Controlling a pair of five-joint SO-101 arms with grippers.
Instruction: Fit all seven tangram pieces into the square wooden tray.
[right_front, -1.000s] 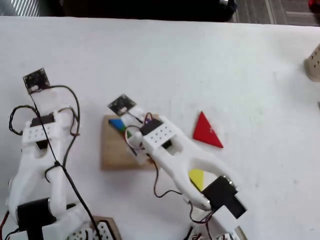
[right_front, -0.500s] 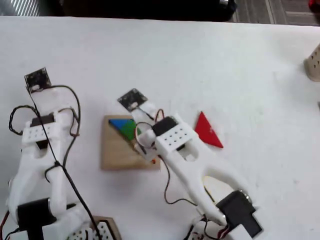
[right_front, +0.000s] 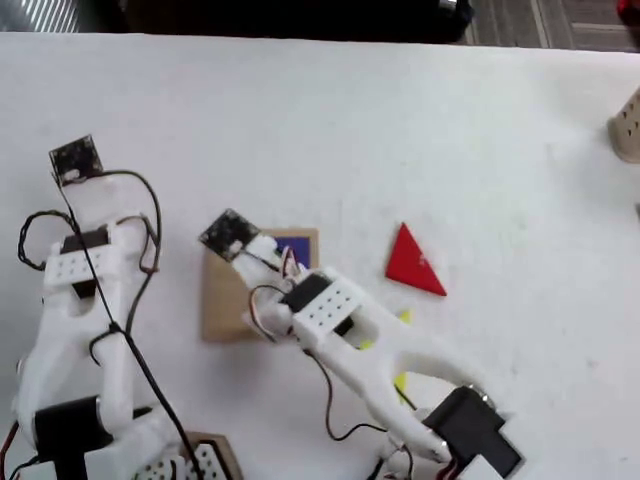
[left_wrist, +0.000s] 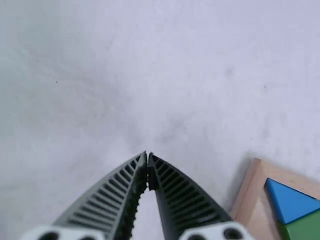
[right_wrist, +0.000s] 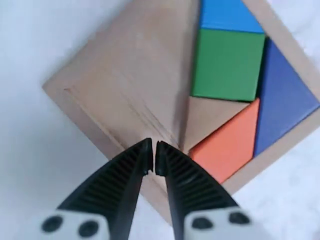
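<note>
Right arm stretched over square wooden tray (right_wrist: 120, 95). Right gripper (right_wrist: 153, 151) pinched closed, empty, tips above tray's bare floor near one edge.

In tray, clustered touching at one side: light blue triangle (right_wrist: 227, 15), green square (right_wrist: 227, 65), dark blue triangle (right_wrist: 285, 95), orange parallelogram (right_wrist: 227, 145).

Red triangle (right_front: 413, 262) lies on white table (right_front: 400, 120), apart from tray. Yellow piece (right_front: 401, 383) partly hidden under right arm.

Left gripper (left_wrist: 148, 160) closed on nothing, over bare table just beside tray corner.
</note>
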